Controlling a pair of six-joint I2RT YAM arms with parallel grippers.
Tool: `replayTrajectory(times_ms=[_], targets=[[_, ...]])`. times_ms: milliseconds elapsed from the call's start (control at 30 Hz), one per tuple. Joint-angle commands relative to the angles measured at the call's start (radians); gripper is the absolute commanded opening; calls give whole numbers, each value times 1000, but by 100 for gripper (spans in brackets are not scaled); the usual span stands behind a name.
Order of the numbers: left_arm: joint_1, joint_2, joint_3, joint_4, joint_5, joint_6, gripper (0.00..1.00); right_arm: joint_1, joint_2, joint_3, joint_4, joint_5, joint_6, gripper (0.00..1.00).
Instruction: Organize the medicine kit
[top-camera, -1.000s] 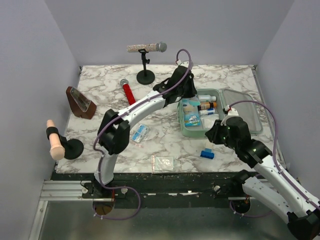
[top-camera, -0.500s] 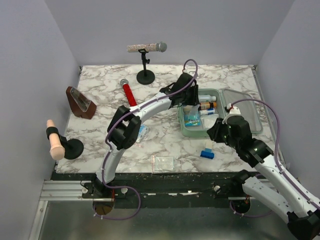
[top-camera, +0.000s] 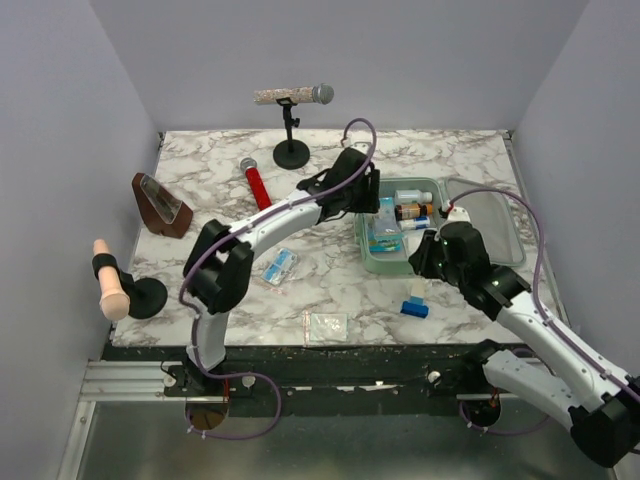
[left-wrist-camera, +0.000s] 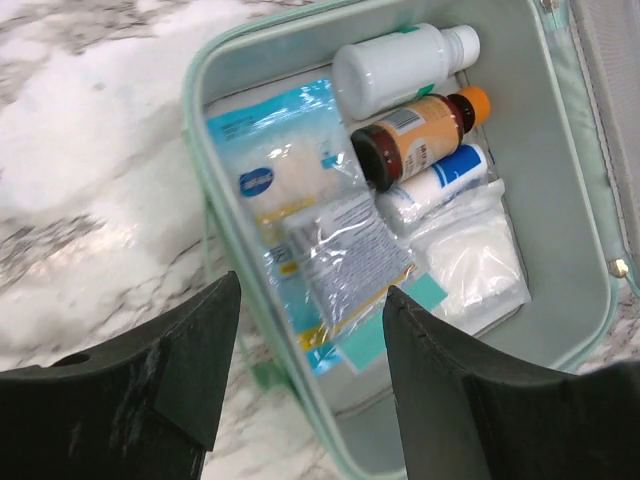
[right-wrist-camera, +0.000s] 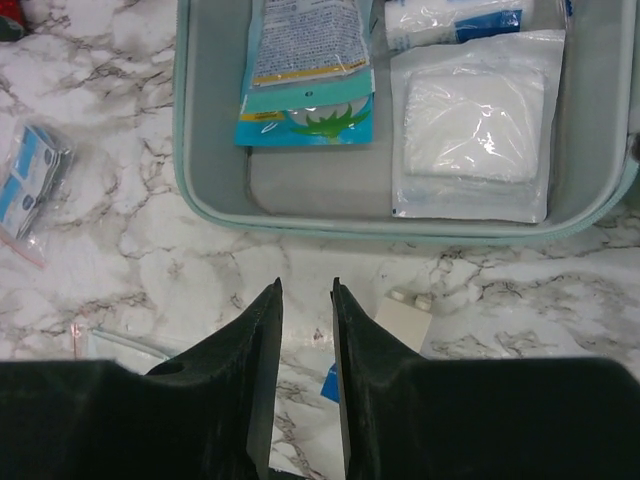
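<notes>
Marbled bench (right-wrist-camera: 120, 260) — the small box (right-wrist-camera: 405, 318) is seen just right of the narrowly parted, empty right gripper (right-wrist-camera: 305, 290); the left gripper (left-wrist-camera: 310, 295) is spread wide over the kit (left-wrist-camera: 560, 200).

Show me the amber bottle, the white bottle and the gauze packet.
amber bottle (left-wrist-camera: 412, 132), left wrist view, its label.
white bottle (left-wrist-camera: 390, 70), left wrist view, mid-body.
gauze packet (right-wrist-camera: 470, 122), right wrist view, pad centre.

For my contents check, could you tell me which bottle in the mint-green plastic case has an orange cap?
The brown amber bottle lying between the other two; the all-white plastic bottle and the blue-labelled white bottle show no orange.
</notes>
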Motion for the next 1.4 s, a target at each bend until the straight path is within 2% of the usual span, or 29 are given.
replayTrajectory(times_ms=[0,167,400,600,833,900,1000,1067,1167,1300,1367], targets=[[14,-241,-174,-12,-160,-58,70,-2,123,65,94,50,11,35],[16,-436,-409,-82,-275,-103,68,-12,350,171,142,81,11,36],[17,-723,-719,-47,-280,-149,67,-36,690,329,168,72,8,34],[19,-858,-858,-72,-306,-172,67,-38,868,450,167,93,-5,33],[20,-944,-961,-37,-247,-189,66,-44,991,574,148,116,-10,33],[20,-953,-983,-26,-229,-192,66,-42,988,590,135,113,-9,31],[19,-968,-1021,5,-178,-186,66,-44,901,535,144,98,-2,31],[13,-968,-1049,34,-168,-181,72,-44,815,483,148,90,-2,32],[-9,-921,-1044,-12,-220,-186,80,-44,703,427,110,96,-2,34],[-26,-893,-1058,-41,-249,-227,99,-42,533,320,92,84,-7,35],[-24,-921,-1086,-36,-264,-276,99,-41,446,271,95,51,-12,35]])
